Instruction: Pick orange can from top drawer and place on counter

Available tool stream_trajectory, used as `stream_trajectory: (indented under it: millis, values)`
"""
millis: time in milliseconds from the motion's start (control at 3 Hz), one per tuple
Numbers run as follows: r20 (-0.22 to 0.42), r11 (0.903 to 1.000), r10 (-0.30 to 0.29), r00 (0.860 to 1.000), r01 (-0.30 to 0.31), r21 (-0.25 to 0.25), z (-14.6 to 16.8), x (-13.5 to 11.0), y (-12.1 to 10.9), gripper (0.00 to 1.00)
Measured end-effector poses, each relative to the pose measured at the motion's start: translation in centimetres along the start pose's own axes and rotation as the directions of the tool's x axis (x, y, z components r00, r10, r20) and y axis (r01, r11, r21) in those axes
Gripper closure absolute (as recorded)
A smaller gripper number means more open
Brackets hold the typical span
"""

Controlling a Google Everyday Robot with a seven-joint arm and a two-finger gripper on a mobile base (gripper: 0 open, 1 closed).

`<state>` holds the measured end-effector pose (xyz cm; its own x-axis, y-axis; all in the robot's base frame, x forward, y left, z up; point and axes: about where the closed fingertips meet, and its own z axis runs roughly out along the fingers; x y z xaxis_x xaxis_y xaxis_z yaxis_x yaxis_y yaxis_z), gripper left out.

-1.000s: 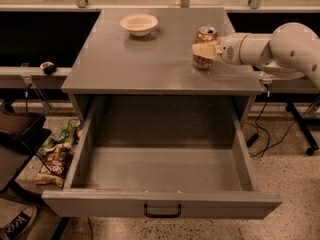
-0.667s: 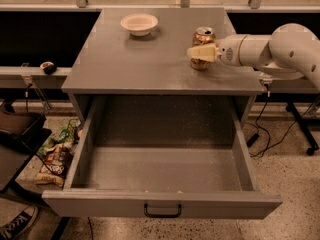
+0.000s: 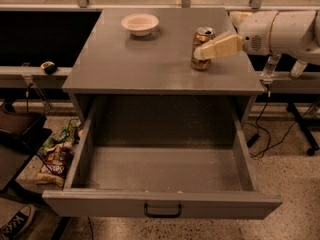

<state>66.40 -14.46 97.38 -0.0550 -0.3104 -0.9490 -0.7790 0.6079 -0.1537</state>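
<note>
So the orange can (image 3: 204, 35) stands upright on the desk (image 3: 150, 66), with the hand (image 3: 201, 50) right at it. It's not gripping. The top drawer (image 3: 160, 204) hangs open.

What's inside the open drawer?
Only its bare grey floor shows in the top drawer; its front panel hides the nearest strip. The orange can stands on the counter, with the hand at it.

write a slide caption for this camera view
Gripper at the orange can standing on the counter, white bowl further back, top drawer open below.
</note>
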Motion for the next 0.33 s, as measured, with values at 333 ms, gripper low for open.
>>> stream_trajectory:
  millis: [333]
  values:
    - [-0.034,0.9800,-0.199,0.979,0.199,0.001,-4.42,-3.44,4.28,0.00]
